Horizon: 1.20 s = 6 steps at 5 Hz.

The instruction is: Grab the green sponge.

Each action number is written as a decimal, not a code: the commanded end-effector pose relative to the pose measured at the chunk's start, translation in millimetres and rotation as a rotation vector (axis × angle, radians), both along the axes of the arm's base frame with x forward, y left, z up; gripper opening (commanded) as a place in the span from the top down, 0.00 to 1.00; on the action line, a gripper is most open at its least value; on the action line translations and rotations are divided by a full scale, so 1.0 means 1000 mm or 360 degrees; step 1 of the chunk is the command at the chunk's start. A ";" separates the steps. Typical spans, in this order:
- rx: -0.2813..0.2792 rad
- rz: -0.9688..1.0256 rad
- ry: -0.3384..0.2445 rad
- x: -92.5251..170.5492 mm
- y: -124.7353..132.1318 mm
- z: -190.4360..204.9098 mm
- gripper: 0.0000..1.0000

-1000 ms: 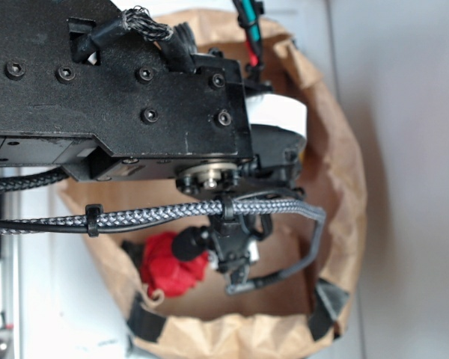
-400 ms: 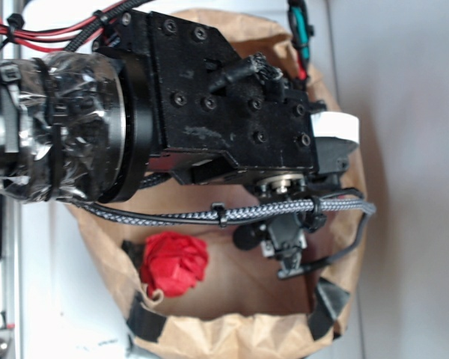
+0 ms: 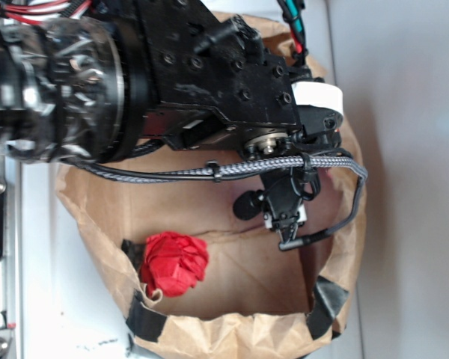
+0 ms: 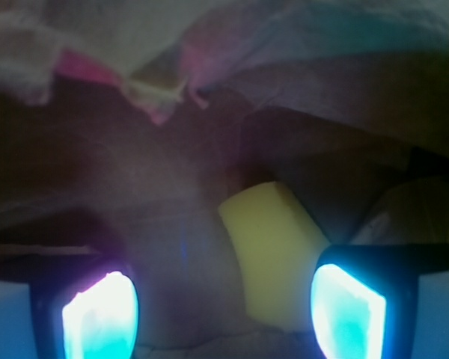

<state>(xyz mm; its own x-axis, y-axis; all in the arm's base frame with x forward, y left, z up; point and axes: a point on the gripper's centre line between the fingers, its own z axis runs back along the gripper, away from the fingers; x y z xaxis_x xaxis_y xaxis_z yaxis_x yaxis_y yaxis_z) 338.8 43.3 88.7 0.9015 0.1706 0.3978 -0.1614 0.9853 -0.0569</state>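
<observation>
The green sponge (image 4: 273, 250) is a pale yellow foam wedge lying on the bag floor in the wrist view. It sits between my two glowing fingertips, closer to the right one (image 4: 348, 310), with a wide gap to the left one (image 4: 101, 318). My gripper (image 4: 224, 314) is open and nothing is pinched. In the exterior view the sponge is hidden under the black arm; the gripper (image 3: 286, 217) hangs inside the brown paper bag (image 3: 232, 333), toward its right side.
A red crumpled paper ball (image 3: 174, 263) lies at the bag's lower left. The bag's crumpled walls rise all round, with black tape at the lower corners (image 3: 325, 303). A braided cable (image 3: 232, 170) crosses under the arm. White surface surrounds the bag.
The arm has swung right and up the picture, away from the red ball, which is now fully uncovered. The gripper now hangs over the bag's right half.
</observation>
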 end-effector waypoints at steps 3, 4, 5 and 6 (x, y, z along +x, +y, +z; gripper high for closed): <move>0.0143 0.0018 -0.0091 0.007 0.022 -0.016 0.00; 0.0154 0.0020 -0.0102 0.008 0.015 -0.023 0.00; 0.0194 0.0034 -0.0127 0.013 0.010 -0.032 0.00; 0.0204 0.0081 -0.0138 0.014 0.009 -0.035 1.00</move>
